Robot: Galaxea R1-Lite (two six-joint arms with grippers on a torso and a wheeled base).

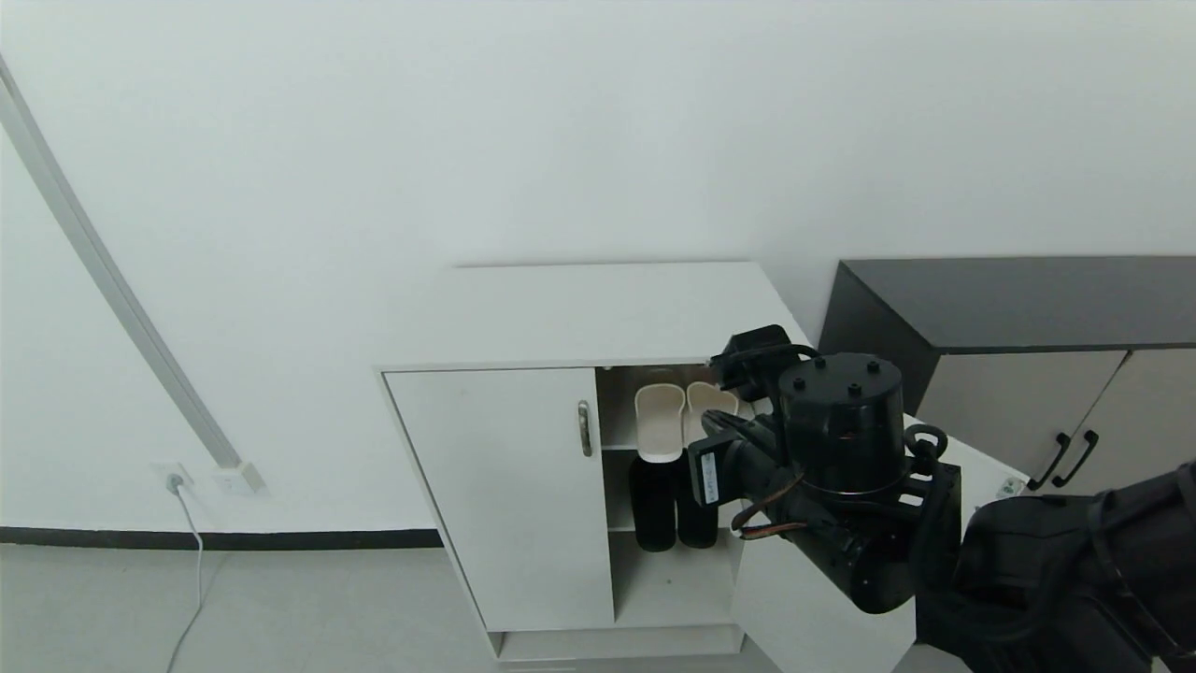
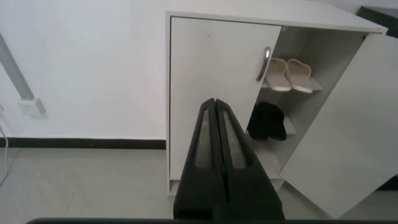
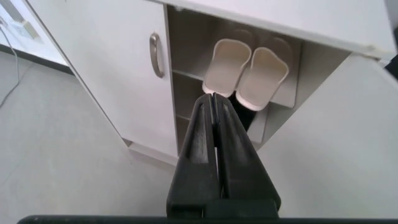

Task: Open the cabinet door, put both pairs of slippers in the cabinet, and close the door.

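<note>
Cabinet: white cabinet (image 1: 598,308) standing against the wall, two doors at the front.
Left door: left door (image 1: 505,486) shut, with a metal handle (image 1: 584,428) near its inner edge.
Right door: right door (image 1: 794,608) swung wide open, exposing the shelves behind it.
White slippers: white slippers (image 1: 660,421) lie side by side on the top shelf, toes facing out, their ends overhanging the shelf edge.
Black slippers: black slippers (image 1: 654,514) sit on the shelf directly below the white pair, also side by side.
Bottom compartment: nothing can be made out on its floor.
Right gripper: right gripper (image 3: 214,99) has its fingers pressed together, pinching nothing; it is held in front of the open half, tips pointing at the shelves just under the white pair. Contact with the black pair cannot be judged.
Left gripper: left gripper (image 2: 214,102) has its fingers pressed together, carrying nothing; it is well back from the cabinet, facing the shut door.
Surroundings: dark-topped sideboard (image 1: 1018,299) beside the cabinet on the robot's right; wall socket (image 1: 173,479) with a cable (image 1: 196,570) trailing to the floor; grey conduit (image 1: 103,271) slanting down the wall.
</note>
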